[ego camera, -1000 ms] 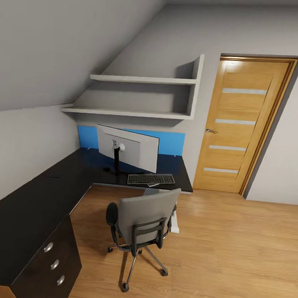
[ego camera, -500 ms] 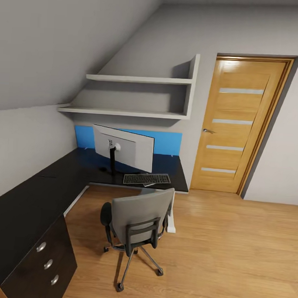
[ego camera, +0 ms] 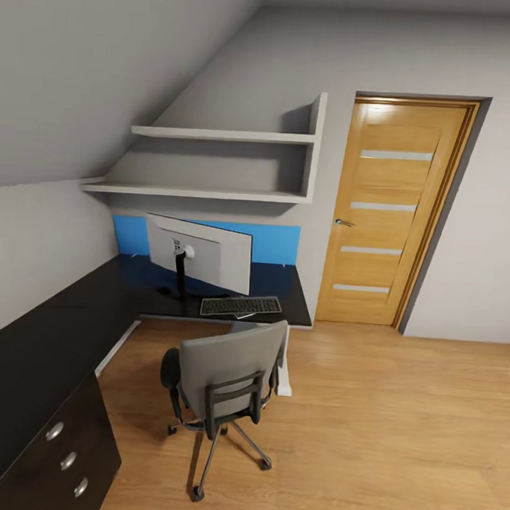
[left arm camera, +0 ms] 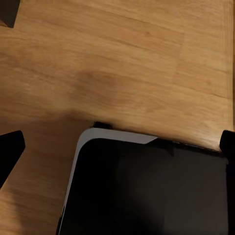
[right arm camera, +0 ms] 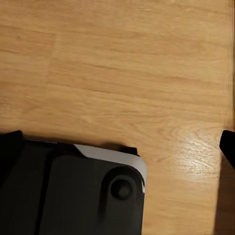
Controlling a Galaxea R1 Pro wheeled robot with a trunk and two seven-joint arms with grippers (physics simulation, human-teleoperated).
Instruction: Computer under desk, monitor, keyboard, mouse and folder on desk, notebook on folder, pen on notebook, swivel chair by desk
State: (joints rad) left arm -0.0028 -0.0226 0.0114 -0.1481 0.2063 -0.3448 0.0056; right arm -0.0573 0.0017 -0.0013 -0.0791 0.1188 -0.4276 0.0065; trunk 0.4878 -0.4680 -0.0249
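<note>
My desk (ego camera: 48, 341) ran along the left wall into the corner, the swivel chair (ego camera: 223, 373) stood at its front edge, the monitor (ego camera: 203, 254) sat near the back with the keyboard (ego camera: 240, 306) along the front edge, both my grippers spread open, holding nothing.

The L-shaped black desk (ego camera: 49, 334) has a glossy smooth top. The grey swivel chair (ego camera: 223, 373) looks padded with matt cloth, its base chrome metal. The light floor (ego camera: 395, 434) and panelled door (ego camera: 384, 209) look like varnished wood.
</note>
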